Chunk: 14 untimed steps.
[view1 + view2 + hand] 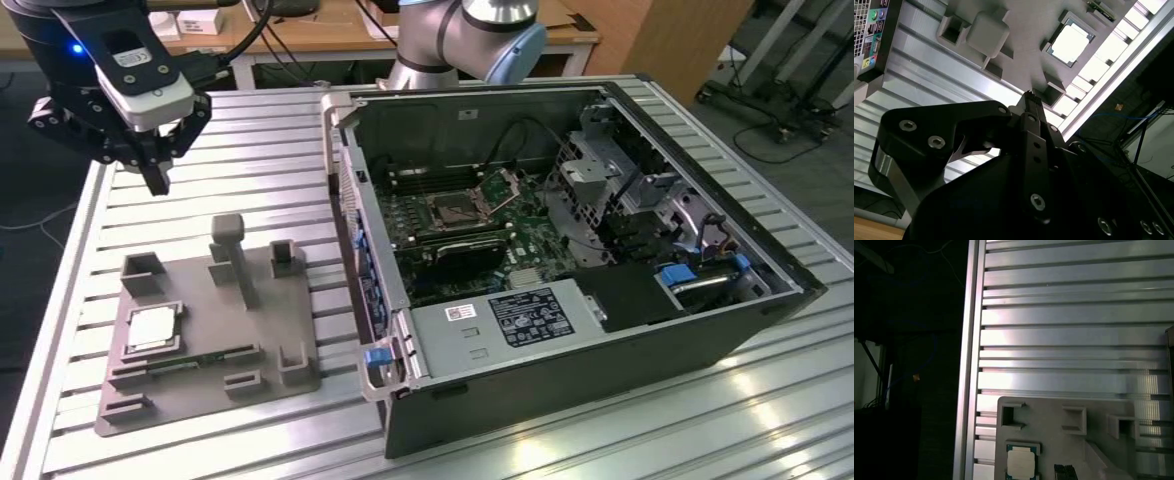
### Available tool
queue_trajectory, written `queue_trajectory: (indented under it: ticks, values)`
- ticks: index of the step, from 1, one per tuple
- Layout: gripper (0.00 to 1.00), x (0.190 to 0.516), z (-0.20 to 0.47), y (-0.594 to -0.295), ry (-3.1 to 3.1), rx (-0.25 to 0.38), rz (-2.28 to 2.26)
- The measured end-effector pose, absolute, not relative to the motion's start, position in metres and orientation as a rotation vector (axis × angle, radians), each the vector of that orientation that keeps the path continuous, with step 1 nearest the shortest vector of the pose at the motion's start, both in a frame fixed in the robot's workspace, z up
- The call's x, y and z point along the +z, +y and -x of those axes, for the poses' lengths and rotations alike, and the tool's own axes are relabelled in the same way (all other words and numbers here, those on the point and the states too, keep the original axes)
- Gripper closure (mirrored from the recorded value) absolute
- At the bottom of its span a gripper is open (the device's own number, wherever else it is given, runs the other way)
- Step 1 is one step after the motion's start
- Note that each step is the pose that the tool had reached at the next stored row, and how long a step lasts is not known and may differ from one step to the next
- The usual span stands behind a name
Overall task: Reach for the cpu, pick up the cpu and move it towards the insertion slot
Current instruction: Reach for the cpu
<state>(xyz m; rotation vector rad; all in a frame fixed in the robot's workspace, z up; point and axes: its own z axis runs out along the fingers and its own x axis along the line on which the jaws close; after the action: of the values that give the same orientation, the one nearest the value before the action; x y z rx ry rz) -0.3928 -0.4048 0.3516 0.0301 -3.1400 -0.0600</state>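
Reaching: the gripper [158,178], closed and empty, hangs well apart from the cpu [151,327] on its tray [200,310]. A grasp likely needs it opened and centred over the cpu.

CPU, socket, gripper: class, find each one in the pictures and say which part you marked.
CPU [151,328]: exterior view, middle of its silver top.
Socket [451,211]: exterior view, its dark centre.
Gripper [158,187]: exterior view, between its fingertips.
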Motion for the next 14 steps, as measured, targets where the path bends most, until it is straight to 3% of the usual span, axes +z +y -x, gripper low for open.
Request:
queue_trajectory:
  ticks: [14]
  values:
    - [0.89,0.3512,0.3983,-0.4048,-3.14,-0.06,-0.03]
